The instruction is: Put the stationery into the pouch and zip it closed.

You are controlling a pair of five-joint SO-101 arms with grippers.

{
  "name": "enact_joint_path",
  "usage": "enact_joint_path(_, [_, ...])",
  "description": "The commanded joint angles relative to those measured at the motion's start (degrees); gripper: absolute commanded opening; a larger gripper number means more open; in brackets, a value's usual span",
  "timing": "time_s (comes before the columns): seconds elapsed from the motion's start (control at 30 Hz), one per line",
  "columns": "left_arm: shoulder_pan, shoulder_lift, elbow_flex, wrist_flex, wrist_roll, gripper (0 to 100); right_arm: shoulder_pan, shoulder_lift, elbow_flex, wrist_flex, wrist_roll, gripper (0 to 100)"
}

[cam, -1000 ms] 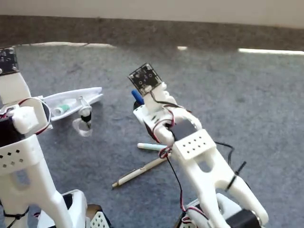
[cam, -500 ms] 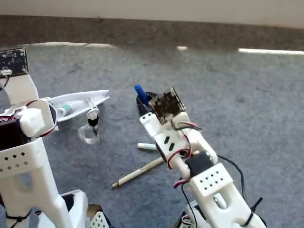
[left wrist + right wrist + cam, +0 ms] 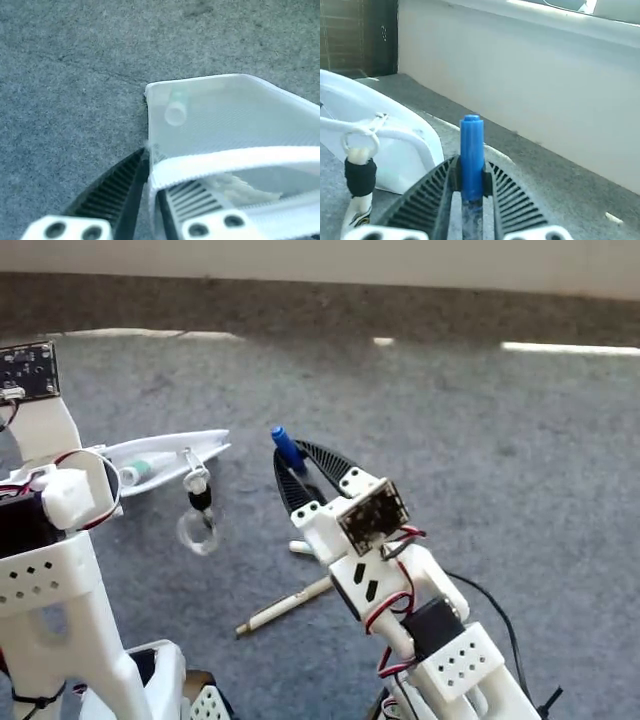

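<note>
**A:** Left fingers (image 3: 116, 183)?
**B:** Clamped on the pouch (image 3: 226, 118) rim, far left; a pale green stick (image 3: 175, 112) lies inside.
**A:** Right fingers (image 3: 427, 199)?
**B:** Gripping a blue pen (image 3: 471, 146), arm raised mid-bench (image 3: 520, 450). Two pens (image 3: 290, 602) lie nearer.

Indoor room, type undetermined: home or office alike. Evidence: a grey short-pile carpet-like surface (image 3: 520, 470) as the working area, a plain pale wall (image 3: 545, 75) rising behind it, and bright light patches (image 3: 570, 347) along the far edge.

White pen (image 3: 297, 547) mostly hidden by right arm (image 3: 400, 590); pouch (image 3: 240, 115) cropped.
</note>
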Motion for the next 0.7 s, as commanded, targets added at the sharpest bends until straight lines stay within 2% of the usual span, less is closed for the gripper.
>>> enact_joint_path(0.0, [1.19, 0.57, 0.40, -0.88, 0.53, 1, -0.57, -3.82, -0.84, 2.24, -2.02, 0.5])
enact_joint_path(0.67, [1.19, 0.57, 0.40, -0.88, 0.53, 1, -9.80, -24.84, 1.80, 3.38, -2.02, 0.5])
